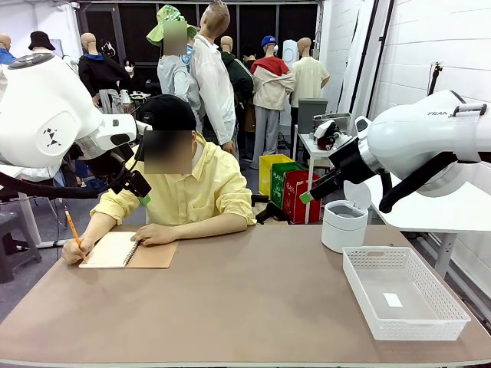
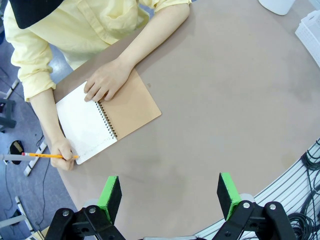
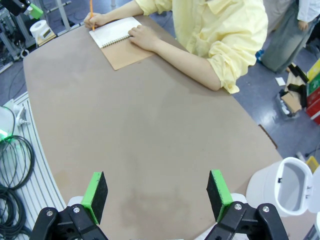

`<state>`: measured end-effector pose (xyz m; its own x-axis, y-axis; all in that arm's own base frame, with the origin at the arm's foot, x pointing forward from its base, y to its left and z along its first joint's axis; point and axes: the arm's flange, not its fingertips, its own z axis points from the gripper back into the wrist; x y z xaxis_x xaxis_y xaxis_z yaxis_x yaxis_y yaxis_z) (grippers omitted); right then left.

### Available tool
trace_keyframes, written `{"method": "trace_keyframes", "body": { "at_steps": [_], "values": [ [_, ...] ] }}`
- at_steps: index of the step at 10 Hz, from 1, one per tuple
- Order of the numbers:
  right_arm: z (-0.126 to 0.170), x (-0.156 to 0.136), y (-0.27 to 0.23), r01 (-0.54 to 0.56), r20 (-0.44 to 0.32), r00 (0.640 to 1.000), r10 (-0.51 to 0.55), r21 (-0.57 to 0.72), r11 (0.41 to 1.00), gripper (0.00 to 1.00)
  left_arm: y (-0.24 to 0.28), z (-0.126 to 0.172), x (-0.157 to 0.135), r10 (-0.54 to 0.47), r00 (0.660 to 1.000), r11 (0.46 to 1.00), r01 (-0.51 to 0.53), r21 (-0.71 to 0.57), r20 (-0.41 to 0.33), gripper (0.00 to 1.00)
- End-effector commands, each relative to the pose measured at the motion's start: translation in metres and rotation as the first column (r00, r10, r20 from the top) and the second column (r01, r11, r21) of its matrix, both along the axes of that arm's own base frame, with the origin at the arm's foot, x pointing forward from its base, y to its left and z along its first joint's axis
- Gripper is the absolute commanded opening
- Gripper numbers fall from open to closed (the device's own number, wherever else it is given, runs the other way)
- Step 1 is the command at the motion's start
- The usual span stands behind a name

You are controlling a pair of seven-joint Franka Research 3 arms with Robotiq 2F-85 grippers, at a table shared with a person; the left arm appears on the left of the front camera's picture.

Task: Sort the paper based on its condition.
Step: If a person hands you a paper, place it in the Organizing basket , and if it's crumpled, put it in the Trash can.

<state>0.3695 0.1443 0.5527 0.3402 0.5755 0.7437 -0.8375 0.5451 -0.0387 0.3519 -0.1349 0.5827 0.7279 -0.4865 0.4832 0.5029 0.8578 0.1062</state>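
Note:
The paper is out of view as a loose sheet. A brown-covered spiral notebook (image 1: 129, 250) (image 2: 107, 117) (image 3: 118, 37) lies open at the far left of the table, showing a white page. The person presses one hand on it and writes with an orange pencil (image 1: 71, 228) (image 2: 47, 155). My left gripper (image 1: 140, 190) (image 2: 170, 192) hangs open high above the table, near the person's shoulder, holding nothing. My right gripper (image 1: 311, 192) (image 3: 157, 195) is also open and holds nothing, raised above the table's right side.
A white lattice basket (image 1: 360, 287) stands at the right front with a small white slip inside. Behind it is a white round bin (image 1: 343, 224) (image 3: 285, 185) with its lid up. The brown table (image 1: 253, 307) is bare in the middle. Cables (image 3: 12, 165) lie coiled beside it.

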Motion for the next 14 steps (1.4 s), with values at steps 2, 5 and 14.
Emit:
{"method": "trace_keyframes", "body": {
  "at_steps": [2,5,14],
  "values": [
    [-0.0014,0.0012,0.0005,-0.007,-0.011,1.000,0.007,0.018,1.000,1.00,-0.0002,0.0005,0.0002,-0.003,1.000,1.000,0.003,-0.003,0.004,1.00],
    [-0.0014,0.0012,0.0005,-0.007,-0.011,1.000,0.007,0.018,1.000,1.00,-0.0002,0.0005,0.0002,-0.003,1.000,1.000,0.003,-0.003,0.004,1.00],
    [-0.0014,0.0012,0.0005,-0.007,-0.011,1.000,0.007,0.018,1.000,1.00,-0.0002,0.0005,0.0002,-0.003,1.000,1.000,0.003,-0.003,0.004,1.00]
  ]
}}
